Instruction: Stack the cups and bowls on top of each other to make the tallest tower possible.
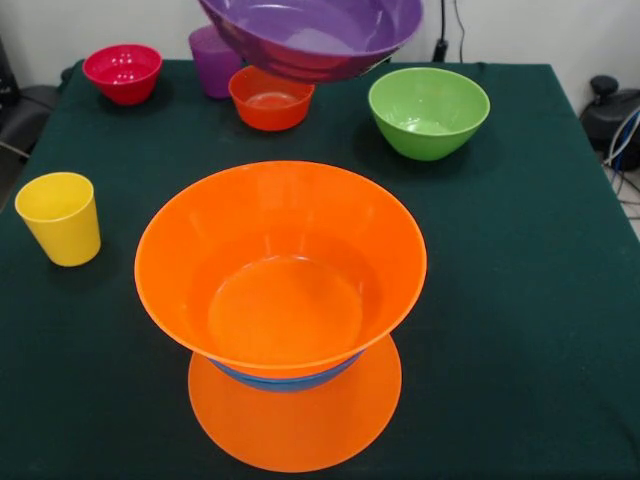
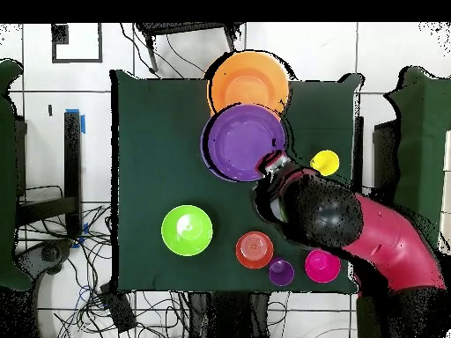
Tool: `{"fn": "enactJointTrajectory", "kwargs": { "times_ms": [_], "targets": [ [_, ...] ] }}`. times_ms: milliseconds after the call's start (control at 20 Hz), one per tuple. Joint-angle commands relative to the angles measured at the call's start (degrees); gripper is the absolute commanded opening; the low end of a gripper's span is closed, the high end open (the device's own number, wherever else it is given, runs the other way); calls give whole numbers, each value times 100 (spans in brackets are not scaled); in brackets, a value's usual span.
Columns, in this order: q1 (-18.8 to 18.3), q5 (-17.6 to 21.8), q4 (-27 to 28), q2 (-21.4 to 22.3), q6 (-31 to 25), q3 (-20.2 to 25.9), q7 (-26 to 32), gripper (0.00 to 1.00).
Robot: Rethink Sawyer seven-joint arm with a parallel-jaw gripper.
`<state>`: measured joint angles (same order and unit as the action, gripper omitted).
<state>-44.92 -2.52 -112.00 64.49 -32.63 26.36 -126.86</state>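
Observation:
The tower stands at the table's middle front: a large orange bowl (image 1: 280, 265) upright on a blue bowl (image 1: 285, 380), which sits on an upturned large orange bowl (image 1: 295, 425). The top bowl also shows in the overhead view (image 2: 248, 81). The wide purple bowl (image 1: 310, 35) hangs in the air behind and above the tower. In the overhead view my gripper (image 2: 272, 165) grips the purple bowl (image 2: 242, 141) at its rim, and the bowl overlaps the tower's edge. The front view does not show the gripper.
On the green cloth table (image 1: 520, 300) stand a yellow cup (image 1: 60, 218), a purple cup (image 1: 212, 60), a pink-red bowl (image 1: 123, 72), an orange-red bowl (image 1: 270, 97) and a green bowl (image 1: 428, 110). No teal bowl shows. Cables lie beyond the table.

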Motion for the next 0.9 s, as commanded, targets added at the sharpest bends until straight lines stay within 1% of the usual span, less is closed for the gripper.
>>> {"fn": "enactJointTrajectory", "kwargs": {
  "times_ms": [50,300,500,750,900],
  "targets": [
    [190,-323,526,-262,-135,579,183,0],
    [375,-168,1200,-680,-343,463,67,0],
    [513,-87,1635,-1038,-348,354,-22,0],
    [577,-69,2068,-1398,-405,306,36,0],
    [655,-13,2249,-1678,-262,247,20,0]
  ]
}}
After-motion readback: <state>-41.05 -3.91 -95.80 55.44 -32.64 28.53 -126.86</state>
